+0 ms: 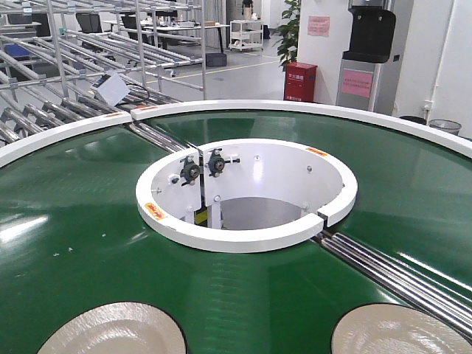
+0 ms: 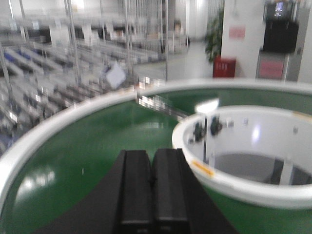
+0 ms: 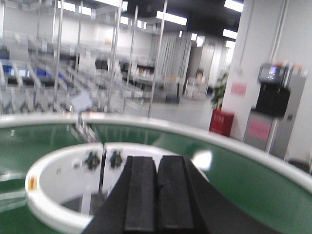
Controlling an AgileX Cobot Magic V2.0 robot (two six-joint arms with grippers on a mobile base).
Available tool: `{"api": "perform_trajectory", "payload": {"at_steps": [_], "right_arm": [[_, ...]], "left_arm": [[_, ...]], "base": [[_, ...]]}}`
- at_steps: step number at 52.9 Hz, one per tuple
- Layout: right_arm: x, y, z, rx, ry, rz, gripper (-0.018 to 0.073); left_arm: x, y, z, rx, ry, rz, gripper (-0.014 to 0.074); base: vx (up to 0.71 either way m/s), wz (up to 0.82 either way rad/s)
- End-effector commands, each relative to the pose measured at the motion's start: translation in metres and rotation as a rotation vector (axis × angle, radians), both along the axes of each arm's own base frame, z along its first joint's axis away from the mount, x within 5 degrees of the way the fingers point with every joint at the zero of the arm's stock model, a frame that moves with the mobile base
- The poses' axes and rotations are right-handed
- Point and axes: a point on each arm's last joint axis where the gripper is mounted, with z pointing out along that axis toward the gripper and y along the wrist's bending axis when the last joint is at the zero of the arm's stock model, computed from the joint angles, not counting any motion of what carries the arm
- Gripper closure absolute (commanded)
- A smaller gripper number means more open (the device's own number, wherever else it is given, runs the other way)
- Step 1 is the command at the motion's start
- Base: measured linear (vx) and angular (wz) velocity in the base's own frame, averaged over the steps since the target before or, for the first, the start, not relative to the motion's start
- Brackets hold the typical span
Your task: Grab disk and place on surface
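You have two pale disks riding on the green belt (image 1: 74,221), both cut off by the bottom edge of the front view: the left disk (image 1: 110,332) at lower left and the right disk (image 1: 398,332) at lower right, well apart, with bare belt between them. Beyond them the white inner ring (image 1: 243,240) encloses the open well of the conveyor, where two black bearings (image 1: 203,168) sit on its far wall. Steel rollers (image 1: 391,269) run out from the ring toward the lower right, just beside the right disk. The white outer rim (image 1: 59,136) curves behind the belt. Past it you see metal racks (image 1: 74,66), a red cabinet (image 1: 300,81), a potted plant (image 1: 289,29) and a dark dispenser (image 1: 371,33). In the blurred left wrist view, the left gripper (image 2: 152,195) has its two black fingers pressed together with nothing between them, over the belt with the ring to its right. The right gripper (image 3: 157,195) is likewise closed and empty, with the ring below and to its left. Neither wrist view shows you a disk.
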Motion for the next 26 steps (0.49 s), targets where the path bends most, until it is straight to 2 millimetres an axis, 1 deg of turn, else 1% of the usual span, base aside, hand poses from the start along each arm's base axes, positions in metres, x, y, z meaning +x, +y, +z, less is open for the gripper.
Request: {"api": "perform_trajectory", "payload": {"at_steps": [1,6,8,15,19,21,26], "right_arm": [[0.019,0.003,0.005,0.001,-0.029,-0.009,0.0568],[0.035,0.006,-0.004,-0.008,0.016,-0.009,0.0568],[0.039,0.006,-0.007,-0.01,0.027,-0.009,0.0565],[0.043,0.007,-0.01,-0.017,0.042,-0.009,0.0529],[0.043,0.007,-0.009,-0.016,0.039,-0.01,0.047],[0.043,0.007,-0.009,-0.016,0.038,-0.01,0.0434],[0.043,0.007,-0.009,-0.016,0.035,-0.01,0.0281]], "left_arm": [[0.012,-0.002,0.009,0.003,-0.051,-0.014,0.0598],[0.024,-0.001,0.002,0.003,-0.014,-0.014,0.0596],[0.027,-0.001,0.0,0.002,-0.004,-0.015,0.0594],[0.033,-0.001,-0.004,0.001,0.017,-0.014,0.0561],[0.035,-0.001,-0.005,0.001,0.026,-0.014,0.052],[0.035,-0.001,-0.006,0.001,0.028,-0.014,0.0482],[0.039,-0.001,-0.009,0.0,0.044,-0.014,0.0381]], "base": [[0.0,0.0],[0.0,0.0],[0.0,0.0],[0.0,0.0],[0.0,0.0],[0.0,0.0],[0.0,0.0]]}}
